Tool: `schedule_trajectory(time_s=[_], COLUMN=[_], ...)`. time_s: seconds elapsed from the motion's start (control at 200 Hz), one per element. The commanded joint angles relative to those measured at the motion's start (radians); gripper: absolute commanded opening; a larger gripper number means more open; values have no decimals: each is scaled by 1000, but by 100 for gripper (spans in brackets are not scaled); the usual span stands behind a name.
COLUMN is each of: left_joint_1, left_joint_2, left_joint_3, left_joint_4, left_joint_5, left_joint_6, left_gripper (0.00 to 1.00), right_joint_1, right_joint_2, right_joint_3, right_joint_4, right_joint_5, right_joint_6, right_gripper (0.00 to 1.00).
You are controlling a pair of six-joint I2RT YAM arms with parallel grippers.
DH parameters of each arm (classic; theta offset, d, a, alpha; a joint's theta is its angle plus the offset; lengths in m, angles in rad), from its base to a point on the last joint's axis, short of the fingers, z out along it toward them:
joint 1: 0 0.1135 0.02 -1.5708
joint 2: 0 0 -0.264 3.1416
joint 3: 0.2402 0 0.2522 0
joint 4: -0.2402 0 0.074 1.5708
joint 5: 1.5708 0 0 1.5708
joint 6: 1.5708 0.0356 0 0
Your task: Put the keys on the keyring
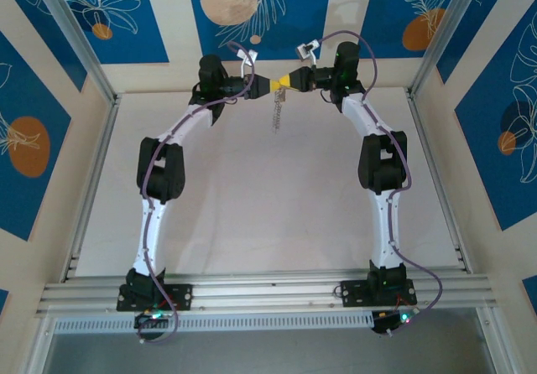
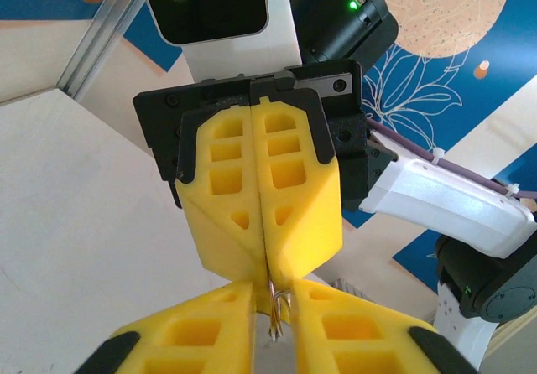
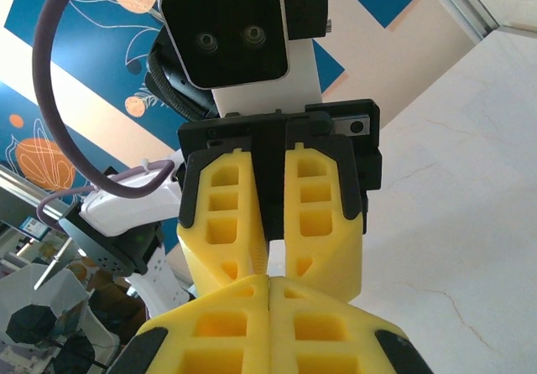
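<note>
At the far edge of the pale white worktop (image 1: pixel 252 215), the two white-and-black arms arch inward until their yellow foam-padded ends meet tip to tip in the air. In the overhead view the left gripper (image 1: pixel 267 83) reaches in from the left and the right gripper (image 1: pixel 290 80) from the right, their tips touching or very nearly so.

The silvery-grey metal keyring (image 1: pixel 275 110) hangs straight down from that meeting point as a thin dangling string, above the worktop and clear of it.

From the left wrist camera, the thin grey metal keyring (image 2: pixel 279 303) comes out of the seam at the tip of the right gripper (image 2: pixel 267 275). Its fingers (image 2: pixel 298 181) are clenched flat against each other and pinch the loop. The ring drops into the slim gap between the left arm's own fingers (image 2: pixel 193 336), which stand released and a little apart, close to the wire on both sides.

From the right wrist camera, the right gripper (image 3: pixel 268 283) shows its pads pressed together with no gap. The left gripper (image 3: pixel 273 261) faces it with a narrow dark slit between its fingers (image 3: pixel 315 215).
</note>
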State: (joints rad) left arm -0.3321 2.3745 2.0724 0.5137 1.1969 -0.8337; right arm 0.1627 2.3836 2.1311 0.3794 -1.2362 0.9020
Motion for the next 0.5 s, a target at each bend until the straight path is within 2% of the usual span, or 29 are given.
schedule_trajectory(time_s=[0.0, 0.05, 0.14, 0.29, 0.495], left_joint_1=[-52, -52, -56, -62, -72], left_joint_2=[8, 8, 5, 5, -1], left_joint_3=[-4, -11, -17, -17, -18], left_joint_4=[94, 108, 112, 106, 106], left_joint_5=[-4, -8, -14, -11, -15], left_joint_6=[-18, -25, -24, -17, -5], left_gripper=[22, 21, 10, 0, 0], right_joint_1=[27, 27, 28, 27, 29], right_joint_2=[-22, -25, -26, -28, -46], right_joint_3=[-20, -26, -31, -35, -50], right_joint_4=[-2, 3, 27, 49, 50], right_joint_5=[21, 26, 26, 27, 31], right_joint_6=[11, 15, 32, 54, 55], right_gripper=[0, 0, 0, 0, 0])
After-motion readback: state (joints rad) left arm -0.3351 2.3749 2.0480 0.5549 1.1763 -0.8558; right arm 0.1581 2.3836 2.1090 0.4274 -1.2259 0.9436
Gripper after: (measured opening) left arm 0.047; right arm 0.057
